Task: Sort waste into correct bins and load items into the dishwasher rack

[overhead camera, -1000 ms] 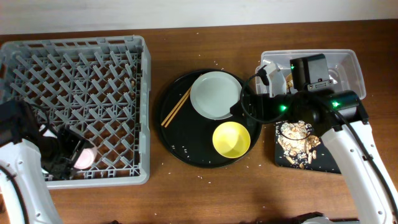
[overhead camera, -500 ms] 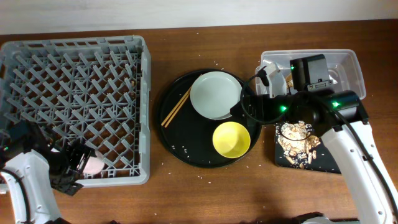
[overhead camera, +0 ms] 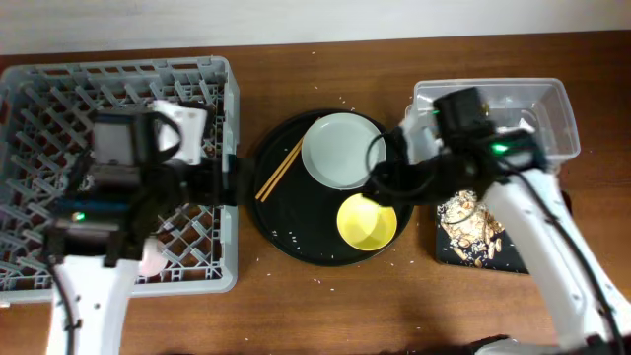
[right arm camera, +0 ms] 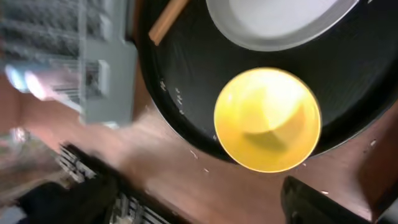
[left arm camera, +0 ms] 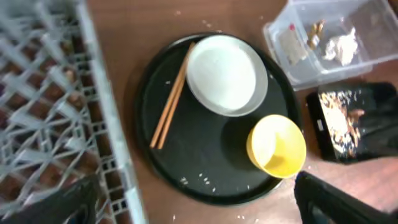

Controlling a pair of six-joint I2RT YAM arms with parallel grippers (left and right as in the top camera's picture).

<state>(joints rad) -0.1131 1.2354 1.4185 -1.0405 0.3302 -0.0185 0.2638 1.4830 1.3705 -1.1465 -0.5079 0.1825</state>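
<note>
The grey dishwasher rack (overhead camera: 59,108) fills the left. A small pink cup (overhead camera: 150,261) lies in its front part. My left gripper (overhead camera: 225,182) is open and empty over the rack's right edge. On the round black tray (overhead camera: 296,232) sit the grey-green plate (overhead camera: 342,150), the yellow bowl (overhead camera: 367,221) and the wooden chopsticks (overhead camera: 280,170). My right gripper (overhead camera: 386,184) is open and empty above the tray, between plate and bowl. In the right wrist view (right arm camera: 199,208) the bowl (right arm camera: 267,119) is just ahead of it. The left wrist view (left arm camera: 193,211) shows plate (left arm camera: 222,76), bowl (left arm camera: 277,145) and chopsticks (left arm camera: 171,104). The blue cup is beside the pink cup.
The clear tub (overhead camera: 552,104) at the back right holds a white napkin (left arm camera: 339,46) and a wrapper (left arm camera: 292,45). The small black tray (overhead camera: 513,258) in front of it holds beige food scraps (overhead camera: 471,225). Crumbs dot the round tray and the table near it.
My left arm has left the pink cup in the rack's front and swung up and right to the rack's right edge. My right gripper has moved left and forward, closer to the bowl.
</note>
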